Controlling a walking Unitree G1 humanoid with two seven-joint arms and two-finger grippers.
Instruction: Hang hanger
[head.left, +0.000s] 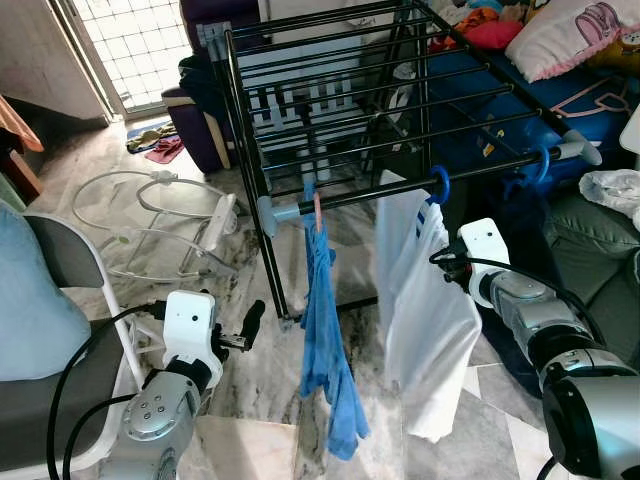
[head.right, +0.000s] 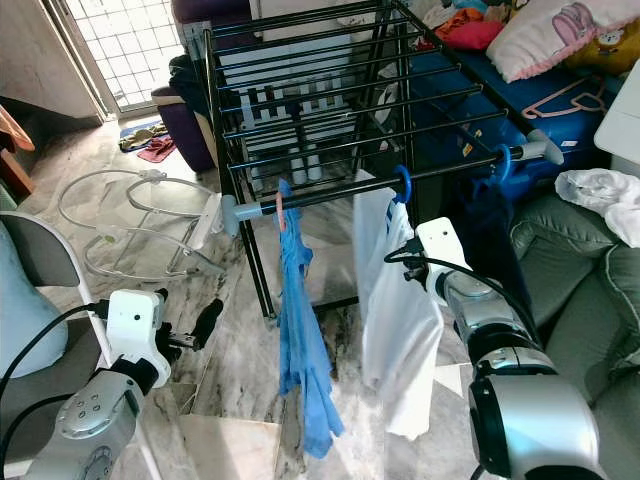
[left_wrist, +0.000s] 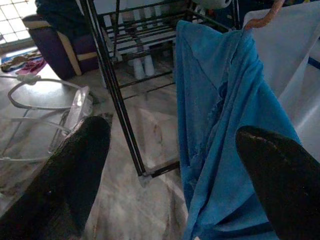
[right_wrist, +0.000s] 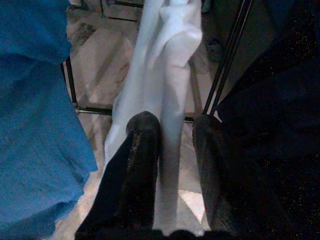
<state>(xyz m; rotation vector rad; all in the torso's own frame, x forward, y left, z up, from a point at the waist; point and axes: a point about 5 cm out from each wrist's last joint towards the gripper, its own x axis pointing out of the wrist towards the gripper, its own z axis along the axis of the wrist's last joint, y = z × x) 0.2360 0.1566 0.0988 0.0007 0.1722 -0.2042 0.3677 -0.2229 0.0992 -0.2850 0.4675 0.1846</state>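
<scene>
A black drying rack (head.left: 330, 90) stands ahead with a front rail (head.left: 370, 195). On that rail hang a blue garment (head.left: 325, 340) on a pink hanger (head.left: 317, 210) and a white garment (head.left: 425, 320) on a blue hanger (head.left: 440, 183). A second blue hanger (head.left: 540, 160) hooks the rail's right end. My right gripper (right_wrist: 175, 122) reaches in at the near right side of the white garment, its fingers nearly together with the white cloth running between them. My left gripper (head.left: 250, 325) is held low, left of the blue garment, open and holding nothing.
A white wire frame (head.left: 150, 215) lies on the marble floor at the left. A grey chair with a pale blue cushion (head.left: 60, 330) is near my left arm. A dark sofa (head.left: 590, 250) sits at the right, with a blue bed (head.left: 500, 90) behind the rack.
</scene>
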